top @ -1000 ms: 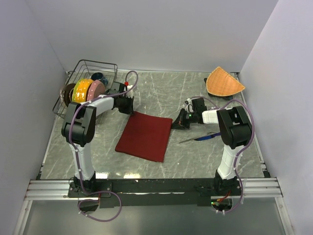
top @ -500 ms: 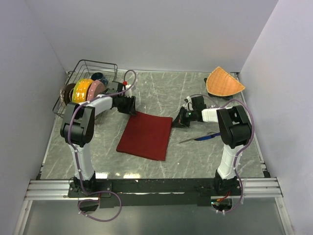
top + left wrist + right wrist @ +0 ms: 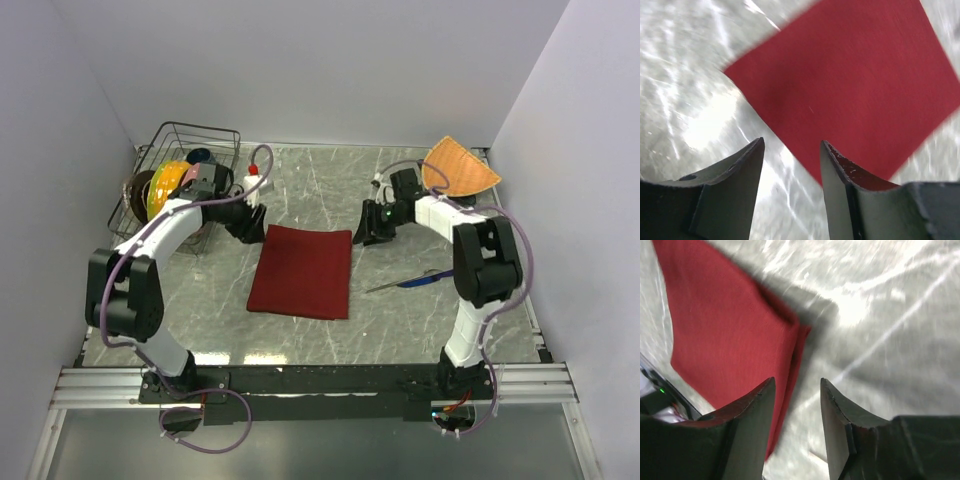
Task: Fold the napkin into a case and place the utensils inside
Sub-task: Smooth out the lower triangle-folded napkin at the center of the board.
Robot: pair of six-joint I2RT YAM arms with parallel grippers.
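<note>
Flanking the far corners of the napkin [image 3: 302, 272]; left gripper [image 3: 792, 143] and right gripper [image 3: 797, 382] both parted, empty, the right one nearer; cloth's long axis near-to-far.

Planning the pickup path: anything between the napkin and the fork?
Nothing. Only bare tabletop separates the napkin from the fork; the top view shows it.

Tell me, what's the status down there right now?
Left gripper open, empty, by far left corner of napkin. Right gripper open, empty, by its far right corner. Fork and knife on table, right of napkin.
</note>
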